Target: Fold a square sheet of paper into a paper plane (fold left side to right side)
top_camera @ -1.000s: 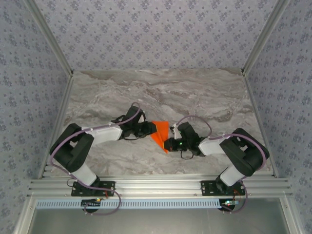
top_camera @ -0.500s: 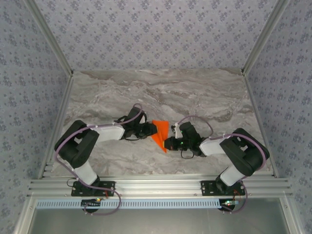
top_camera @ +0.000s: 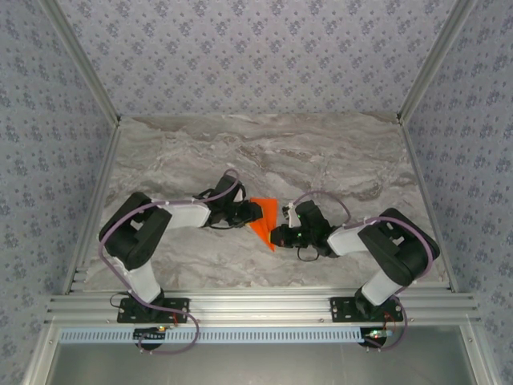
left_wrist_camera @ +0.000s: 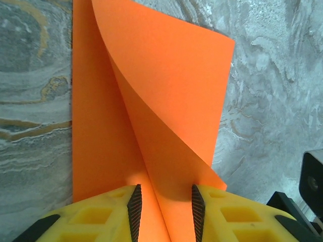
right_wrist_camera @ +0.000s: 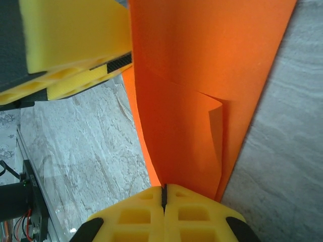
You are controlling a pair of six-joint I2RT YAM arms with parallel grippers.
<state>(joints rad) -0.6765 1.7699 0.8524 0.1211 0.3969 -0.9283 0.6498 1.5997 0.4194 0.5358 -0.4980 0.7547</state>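
The orange sheet of paper [top_camera: 266, 218] is on the marble table [top_camera: 337, 152], about halfway between the left and right edges and somewhat closer to the near edge. It is partly folded. One layer lies flat on the table, and a second layer rises from it in a soft curve and is not pressed down.

The left hand [left_wrist_camera: 165, 204] is at the left side of the sheet. Its two yellow fingers [left_wrist_camera: 96, 219] are apart, and the raised layer passes through the gap between them without being squeezed.

The right hand [right_wrist_camera: 164, 194] is at the near right side of the sheet. It is clenched, and its fingers are pressed together on the edge of the sheet.
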